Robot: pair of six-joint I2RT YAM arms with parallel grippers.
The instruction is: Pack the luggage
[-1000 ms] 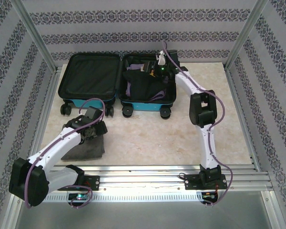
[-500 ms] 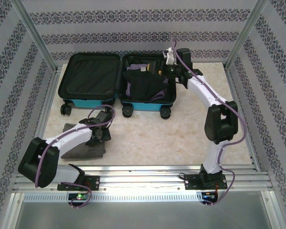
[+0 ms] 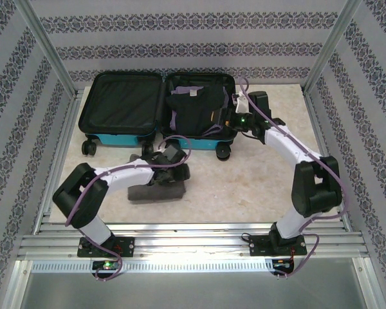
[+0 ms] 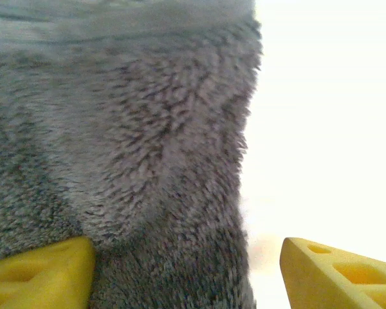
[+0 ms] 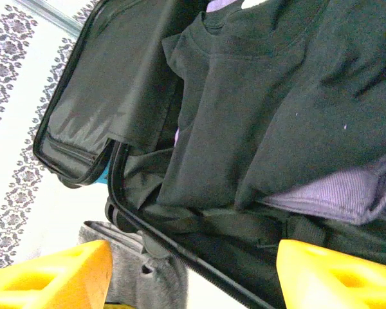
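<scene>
The luggage [image 3: 119, 103] lies open like a book at the far middle of the worktop [image 3: 244, 180], its two halves side by side and its black wheels [image 3: 89, 148] toward the arms. The left half shows bare black lining [image 5: 96, 84]. The right half holds a black garment [image 3: 193, 109] spread over a purple one [image 3: 174, 120]; the right wrist view shows the purple striped fabric [image 5: 334, 193] coming out from under the black cloth [image 5: 276, 96].

The right hand [image 3: 230, 121] sits at the right-hand edge of the packed half, just beside the shell. Its yellow fingers [image 5: 51, 277] stand wide apart with nothing between them, and they point across the open case.

In front of the luggage, near its wheels, a folded grey fluffy cloth [image 3: 156, 191] lies flat on the worktop. The left arm reaches sideways across the near part of the worktop, and the left hand [image 3: 170, 172] is down on the cloth's top. In the left wrist view its fingers are spread apart, one [image 4: 38, 270] over the grey pile [image 4: 116, 148], the other past the cloth's edge over the bare worktop [image 4: 321, 129]. They are not clamped on the cloth.
</scene>
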